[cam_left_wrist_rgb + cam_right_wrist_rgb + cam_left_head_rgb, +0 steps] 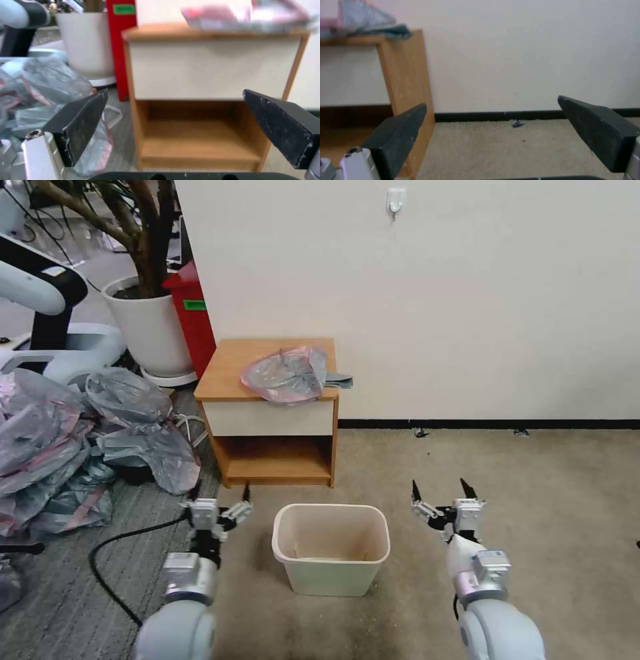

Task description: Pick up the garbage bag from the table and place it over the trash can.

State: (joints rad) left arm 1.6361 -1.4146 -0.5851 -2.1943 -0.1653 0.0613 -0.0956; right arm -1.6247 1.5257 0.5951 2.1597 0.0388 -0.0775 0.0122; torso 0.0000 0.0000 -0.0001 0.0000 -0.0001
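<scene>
Well above the carpet, both grippers, left gripper (221,494) and right gripper (441,490), flank trash can (331,551), fingers spread.

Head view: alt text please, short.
A crumpled garbage bag lies on the table by the wall. The empty trash can stands on the carpet before it, between the open left gripper and right gripper.
</scene>
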